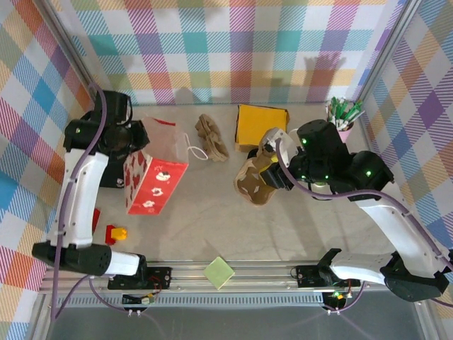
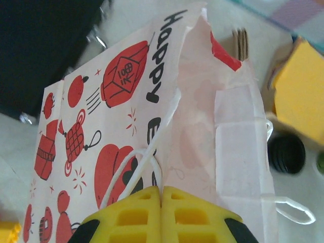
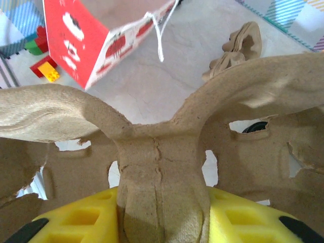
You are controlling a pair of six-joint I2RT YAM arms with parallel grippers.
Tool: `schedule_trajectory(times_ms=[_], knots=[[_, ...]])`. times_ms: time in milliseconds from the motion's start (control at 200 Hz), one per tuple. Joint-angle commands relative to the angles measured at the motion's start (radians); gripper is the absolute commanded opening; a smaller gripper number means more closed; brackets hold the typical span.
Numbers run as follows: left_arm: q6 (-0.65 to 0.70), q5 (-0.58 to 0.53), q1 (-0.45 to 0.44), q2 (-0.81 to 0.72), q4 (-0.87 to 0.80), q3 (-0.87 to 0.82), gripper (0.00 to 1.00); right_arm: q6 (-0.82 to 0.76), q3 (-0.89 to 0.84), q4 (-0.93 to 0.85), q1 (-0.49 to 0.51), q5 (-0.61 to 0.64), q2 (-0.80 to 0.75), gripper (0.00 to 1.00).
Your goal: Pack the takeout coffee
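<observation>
- The right gripper is clamped on the centre ridge of a pulp cup carrier, which blocks much of its view.
- The left gripper has its fingers together, pinching the rim of the red paper bag.
- The takeout coffee peeks through a carrier hole at 1 o'clock of the right gripper.
- From the left gripper it stands at 2 o'clock, just beyond the bag.

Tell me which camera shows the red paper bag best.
Top external: the red paper bag shows nearly whole, white handle included. The left wrist view gives a close-up of its printed side and mouth, the left gripper shut on its edge. The right wrist view catches part of it at upper left.
</observation>
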Motion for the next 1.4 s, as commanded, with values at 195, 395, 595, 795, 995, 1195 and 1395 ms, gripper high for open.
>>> schedule_trajectory(times_ms=[195, 395, 595, 795, 995, 1195, 1395], knots=[[-0.078, 0.232, -0.243, -0.145, 0.083, -0.144, 0.0, 0.064, 0.208, -0.11, 0.0, -0.108, 0.084, 0.4], [-0.151, 0.331, -0.382, -0.166, 0.357, -0.311, 0.0, 0.071, 0.336, -0.154, 0.0, -0.201, 0.14, 0.4], [-0.084, 0.427, -0.415, -0.147, 0.545, -0.449, 0.0, 0.059, 0.396, -0.185, -0.008, -0.31, 0.21, 0.4], [0.015, 0.447, -0.415, -0.144, 0.577, -0.487, 0.0, 0.042, 0.355, -0.192, -0.122, -0.65, 0.304, 0.39], [0.082, 0.443, -0.414, -0.116, 0.552, -0.477, 0.0, -0.041, 0.315, -0.254, -0.151, -0.88, 0.405, 0.37], [0.127, 0.45, -0.413, -0.107, 0.536, -0.461, 0.0, -0.103, 0.276, -0.308, -0.151, -0.804, 0.476, 0.37], [0.163, 0.459, -0.413, -0.093, 0.512, -0.445, 0.0, -0.151, 0.184, -0.263, -0.151, -0.608, 0.489, 0.39]])
